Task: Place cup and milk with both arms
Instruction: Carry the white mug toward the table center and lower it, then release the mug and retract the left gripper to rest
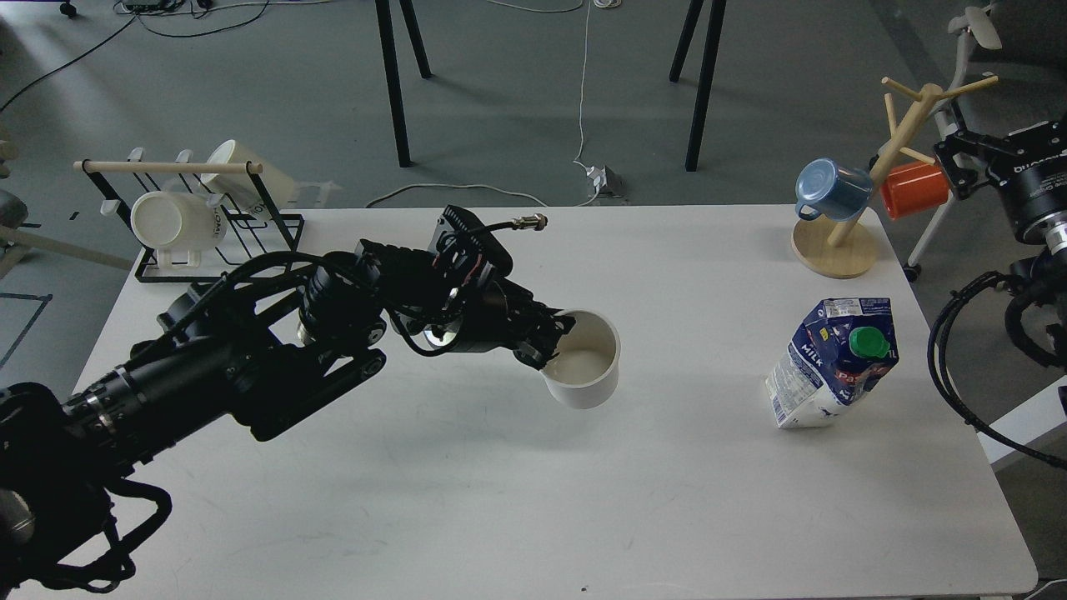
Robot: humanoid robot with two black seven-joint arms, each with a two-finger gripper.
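Cup (pixel 583 358) sits mid-table, at the tip of the left gripper (pixel 546 337), on its 3 o'clock side. Gripper fingers clamp the cup's near-left rim, one finger inside the cream interior, the other outside the wall. Cup's black handle not visible, hidden behind the gripper. Can't tell if the base is on the table (pixel 500 500) or just off it; it looks slightly tilted toward the camera

Milk carton (pixel 834 367) at 3 o'clock from the cup, well apart, near the table's right edge, green cap on top, standing with a lean, untouched

Right arm enters at the far right edge, off the table; right gripper (pixel 950 167) at 1 o'clock from the carton, just beside the orange mug (pixel 915 190). It's dark and seen end-on, but the fingers are wide apart

Counts:
- 1 cup in the clamp
- 1 milk carton
- 2 white mugs (pixel 175 221) lying on the black wire rack (pixel 217 250) at 10 o'clock of the table
- 1 blue mug (pixel 829 190) and 1 orange mug hanging on the wooden mug tree (pixel 838 242) at 1 o'clock of the table
- 2 arms
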